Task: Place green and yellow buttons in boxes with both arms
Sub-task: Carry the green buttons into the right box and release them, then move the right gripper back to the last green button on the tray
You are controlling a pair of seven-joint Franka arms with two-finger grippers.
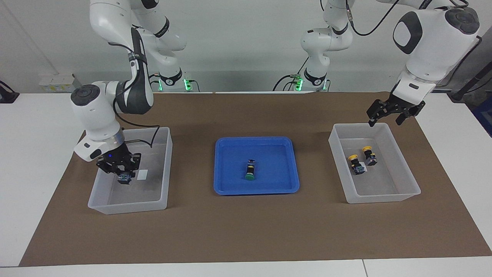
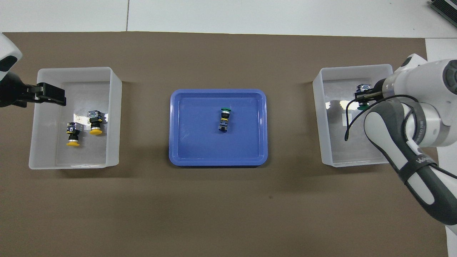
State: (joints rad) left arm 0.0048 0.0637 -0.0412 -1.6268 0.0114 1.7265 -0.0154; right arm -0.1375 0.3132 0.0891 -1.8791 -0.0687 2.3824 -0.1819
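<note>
My right gripper (image 1: 118,172) is shut on a green button (image 1: 124,178) and holds it low inside the box (image 1: 127,206) at the right arm's end, beside the white label (image 1: 143,175). In the overhead view the right gripper (image 2: 363,97) shows the button's green cap (image 2: 362,106) over that box (image 2: 357,162). A second green button (image 1: 250,171) (image 2: 225,119) lies in the blue tray (image 1: 276,184). Two yellow buttons (image 1: 355,163) (image 1: 369,155) lie in the other box (image 1: 384,196). My left gripper (image 1: 385,120) hangs open and holds nothing, over that box's edge.
The blue tray (image 2: 200,142) sits mid-table between the two boxes on a brown mat. From overhead the yellow buttons (image 2: 72,134) (image 2: 95,123) lie side by side in their box (image 2: 114,117), with the left gripper (image 2: 50,96) over its wall.
</note>
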